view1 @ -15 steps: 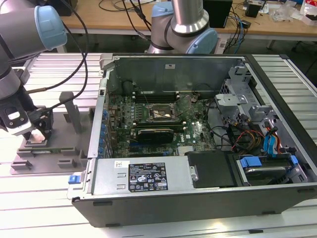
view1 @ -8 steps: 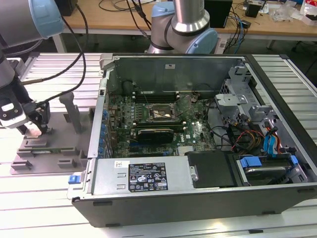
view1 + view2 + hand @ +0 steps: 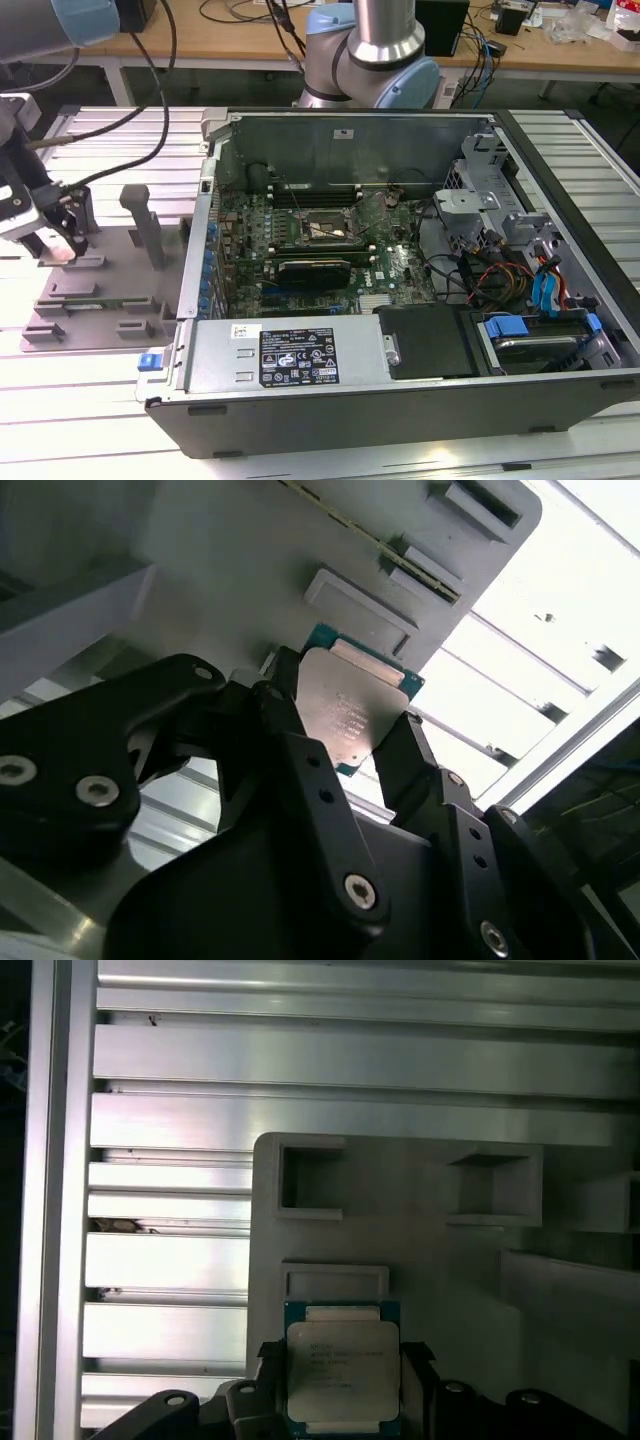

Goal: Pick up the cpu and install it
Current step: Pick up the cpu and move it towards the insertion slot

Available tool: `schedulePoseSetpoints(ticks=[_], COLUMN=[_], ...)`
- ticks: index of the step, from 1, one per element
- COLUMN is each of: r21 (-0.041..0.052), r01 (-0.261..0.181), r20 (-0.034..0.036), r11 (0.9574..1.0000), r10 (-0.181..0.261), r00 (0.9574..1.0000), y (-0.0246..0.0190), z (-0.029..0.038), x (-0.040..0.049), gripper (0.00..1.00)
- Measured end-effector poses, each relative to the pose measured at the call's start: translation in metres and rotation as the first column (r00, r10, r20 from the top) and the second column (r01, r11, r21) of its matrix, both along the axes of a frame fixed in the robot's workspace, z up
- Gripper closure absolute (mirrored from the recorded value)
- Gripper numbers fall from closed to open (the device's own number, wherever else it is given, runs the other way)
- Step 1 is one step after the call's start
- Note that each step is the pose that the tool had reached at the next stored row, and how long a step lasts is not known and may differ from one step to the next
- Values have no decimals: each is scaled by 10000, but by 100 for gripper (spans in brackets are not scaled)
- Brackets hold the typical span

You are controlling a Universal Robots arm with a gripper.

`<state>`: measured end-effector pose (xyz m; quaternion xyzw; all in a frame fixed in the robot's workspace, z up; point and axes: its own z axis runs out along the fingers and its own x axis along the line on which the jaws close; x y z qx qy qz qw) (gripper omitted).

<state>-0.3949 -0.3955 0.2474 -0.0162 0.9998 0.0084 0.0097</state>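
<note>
The cpu (image 3: 342,1370) (image 3: 350,715) is a small square chip with a pale silver top and a green rim. It sits between the black fingers of my gripper (image 3: 342,1355) (image 3: 345,700), which press on two opposite edges in both wrist views. It is just over the grey plastic tray (image 3: 450,1260) (image 3: 250,540), beside a low raised ridge. In the exterior view my gripper (image 3: 62,238) hangs over the tray (image 3: 100,290) at that view's left. The dark socket frame (image 3: 318,228) lies on the motherboard inside the open computer case.
The open computer case (image 3: 400,400) takes up the middle and the exterior view's right, with drive bays, cables and a black ribbed block (image 3: 313,268). Grey upright posts (image 3: 145,225) stand on the tray. A ribbed aluminium table (image 3: 170,1260) lies underneath.
</note>
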Motion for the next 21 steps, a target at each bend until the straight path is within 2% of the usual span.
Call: schedulePoseSetpoints(ticks=[3,5,7,9,11,12,14,20,21], r21=[0,0,0,0,0,1,1,0,0], r01=[-1,-1,0,-1,-1,-1,-1,-1,-1], r20=[0,0,1,0,0,1,1,-1,0], r11=[10000,10000,10000,10000,10000,10000,10000,10000,10000], r10=[1,1,0,1,1,1,1,1,1], r00=[10000,10000,10000,10000,10000,10000,10000,10000,10000], y=[0,0,0,0,0,1,1,1,2], z=[91,199,246,373,448,506,546,570,603], x=[0,0,0,0,1,1,0,1,0], gripper=[45,45,45,45,45,45,45,45,45])
